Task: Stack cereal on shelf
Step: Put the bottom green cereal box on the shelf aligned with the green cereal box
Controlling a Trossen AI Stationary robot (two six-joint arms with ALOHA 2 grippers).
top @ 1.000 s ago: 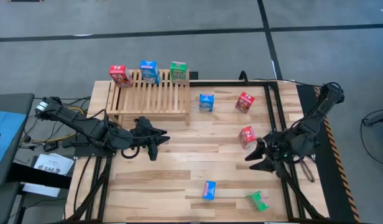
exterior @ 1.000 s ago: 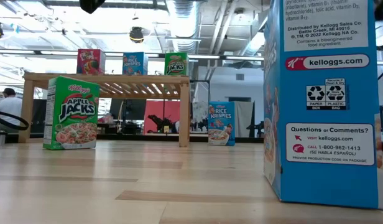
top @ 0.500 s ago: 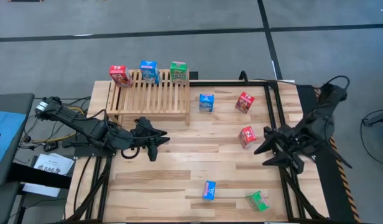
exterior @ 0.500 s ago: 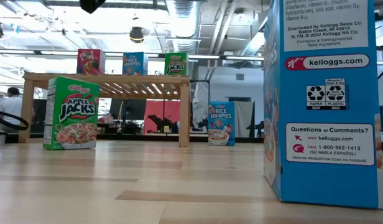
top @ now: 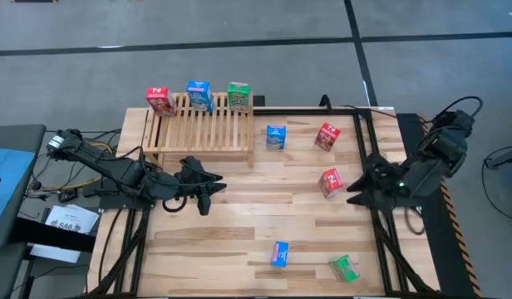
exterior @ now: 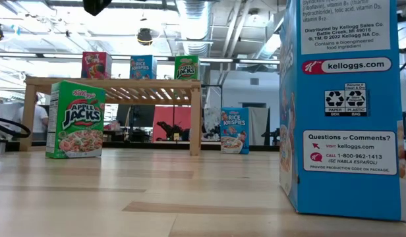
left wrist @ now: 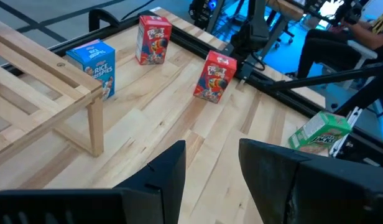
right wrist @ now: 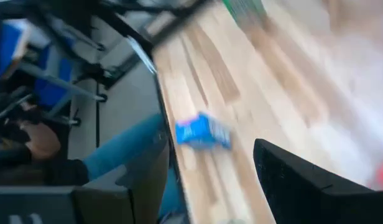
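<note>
right gripper [top: 356, 193] released, beside upright red cereal box [top: 330, 182] | left gripper [top: 208, 193] partly open, empty

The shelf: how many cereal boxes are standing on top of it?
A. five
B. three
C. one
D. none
B: on the shelf stand a red box, a blue box and a green box in a row along its far edge.

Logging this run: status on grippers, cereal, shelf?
Left gripper partly open, empty, waiting before the shelf. Right gripper empty beside a red box. Three boxes on shelf, five on table. Nothing blocking.
</note>
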